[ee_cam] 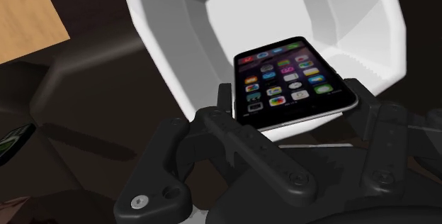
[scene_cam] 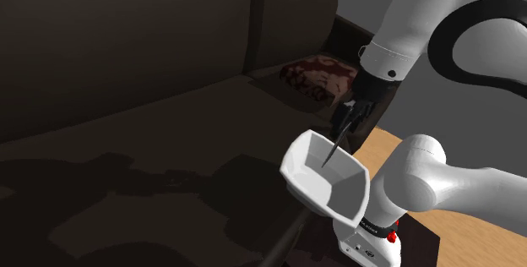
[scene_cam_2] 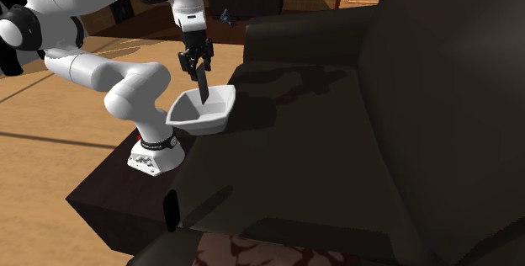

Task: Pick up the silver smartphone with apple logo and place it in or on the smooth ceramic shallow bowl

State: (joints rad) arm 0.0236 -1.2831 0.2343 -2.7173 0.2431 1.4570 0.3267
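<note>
phone hangs with its low end inside the white bowl. i see my gripper clamped on its sides. the bowl sits on a dark sofa.

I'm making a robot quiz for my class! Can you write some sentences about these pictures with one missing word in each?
The tool is shut on the smartphone, whose screen shows rows of coloured ____.
The smartphone's lower end dips into a ____ bowl.
The bowl rests on a dark ____.
In the shoulder view, a cushion with a dark ____ pattern lies beyond the bowl.
Missing words: icons; white; sofa; red.
</note>
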